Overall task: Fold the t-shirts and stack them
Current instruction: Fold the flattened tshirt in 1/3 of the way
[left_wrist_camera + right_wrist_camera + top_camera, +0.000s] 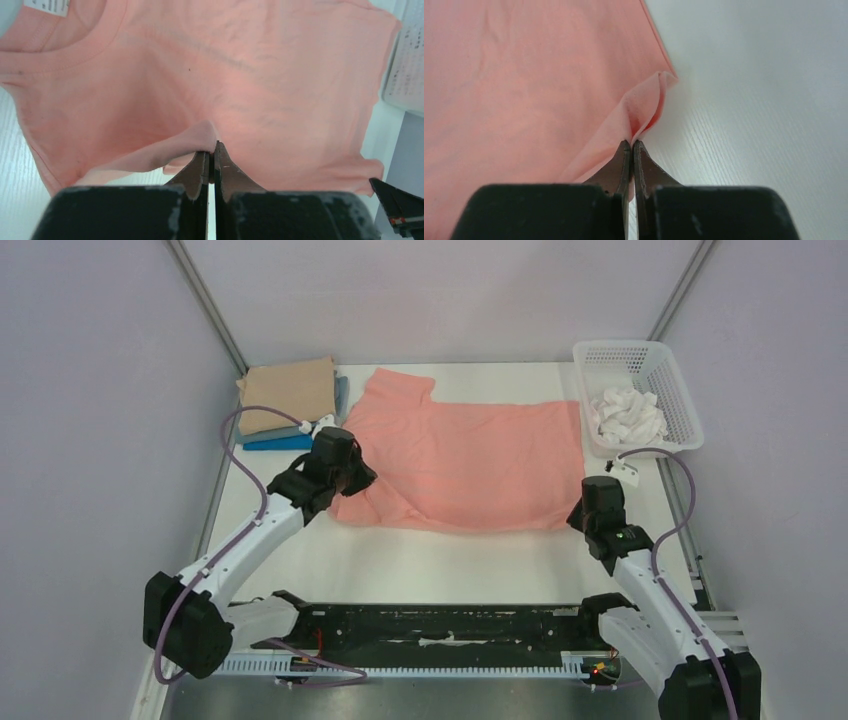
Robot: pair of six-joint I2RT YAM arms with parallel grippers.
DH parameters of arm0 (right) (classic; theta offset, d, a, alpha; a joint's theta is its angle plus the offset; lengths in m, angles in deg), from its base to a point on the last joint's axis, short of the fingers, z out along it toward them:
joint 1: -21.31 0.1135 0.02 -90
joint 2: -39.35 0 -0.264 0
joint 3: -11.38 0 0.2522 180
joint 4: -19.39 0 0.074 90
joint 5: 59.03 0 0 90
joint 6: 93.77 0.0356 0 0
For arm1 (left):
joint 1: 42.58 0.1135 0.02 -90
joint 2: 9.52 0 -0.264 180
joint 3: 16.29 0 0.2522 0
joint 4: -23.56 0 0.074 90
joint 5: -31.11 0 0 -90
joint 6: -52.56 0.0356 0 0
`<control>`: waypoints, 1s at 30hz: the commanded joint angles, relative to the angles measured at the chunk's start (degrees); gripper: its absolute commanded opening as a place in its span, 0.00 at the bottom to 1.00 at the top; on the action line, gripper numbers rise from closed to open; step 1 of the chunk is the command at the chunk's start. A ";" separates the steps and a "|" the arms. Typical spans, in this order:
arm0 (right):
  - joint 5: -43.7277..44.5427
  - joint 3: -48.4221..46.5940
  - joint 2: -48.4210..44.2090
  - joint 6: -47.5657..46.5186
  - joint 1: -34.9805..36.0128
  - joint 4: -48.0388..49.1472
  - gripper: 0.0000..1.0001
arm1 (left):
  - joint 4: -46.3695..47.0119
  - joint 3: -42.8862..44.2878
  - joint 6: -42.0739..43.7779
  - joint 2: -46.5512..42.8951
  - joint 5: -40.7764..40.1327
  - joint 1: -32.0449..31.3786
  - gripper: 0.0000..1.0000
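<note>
A salmon-pink t-shirt (470,455) lies spread across the table's middle, collar toward the left. My left gripper (352,478) is shut on a pinch of its cloth at the near left edge; the left wrist view shows the fold (200,140) caught between the closed jaws. My right gripper (584,508) is shut on the shirt's near right corner, and the right wrist view shows that corner (646,107) bunched up at the jaw tips. At the back left sits a stack of folded t-shirts: tan (290,390) on top, grey-blue (342,395) under it, bright blue (280,443) at the bottom.
A white mesh basket (650,358) stands at the back right with crumpled white cloth (625,415) inside. Metal frame posts rise at the back corners. White tabletop (450,565) shows between the shirt and the black rail at the arm bases.
</note>
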State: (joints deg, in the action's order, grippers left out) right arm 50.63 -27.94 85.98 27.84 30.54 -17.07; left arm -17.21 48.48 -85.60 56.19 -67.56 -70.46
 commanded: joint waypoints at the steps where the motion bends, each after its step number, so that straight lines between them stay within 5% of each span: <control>1: 3.44 -3.84 2.32 -2.19 -0.17 2.80 0.01 | 2.06 4.45 3.69 3.01 -0.49 3.29 0.02; 20: 2.88 -9.92 17.48 -3.37 -4.15 9.87 0.05 | 4.44 12.18 6.19 19.23 0.92 10.92 0.02; 24: 2.73 -11.05 21.30 -4.17 -4.88 14.49 0.17 | 7.02 15.54 8.04 26.47 3.39 12.41 0.05; 27: 2.36 -14.74 24.20 -7.44 -4.98 15.03 0.44 | 3.34 22.66 9.73 33.31 4.57 13.42 0.35; 29: 2.74 -17.10 24.19 -9.25 -4.95 14.45 0.57 | 0.56 27.27 11.41 36.66 2.38 13.94 0.75; 30: 2.38 -17.40 23.24 -10.44 -4.94 14.63 0.63 | -0.85 29.37 12.10 37.84 1.08 14.06 0.78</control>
State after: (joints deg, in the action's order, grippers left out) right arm 51.90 -39.92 110.40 22.07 25.82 -6.45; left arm -15.13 69.13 -77.93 90.01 -64.39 -57.45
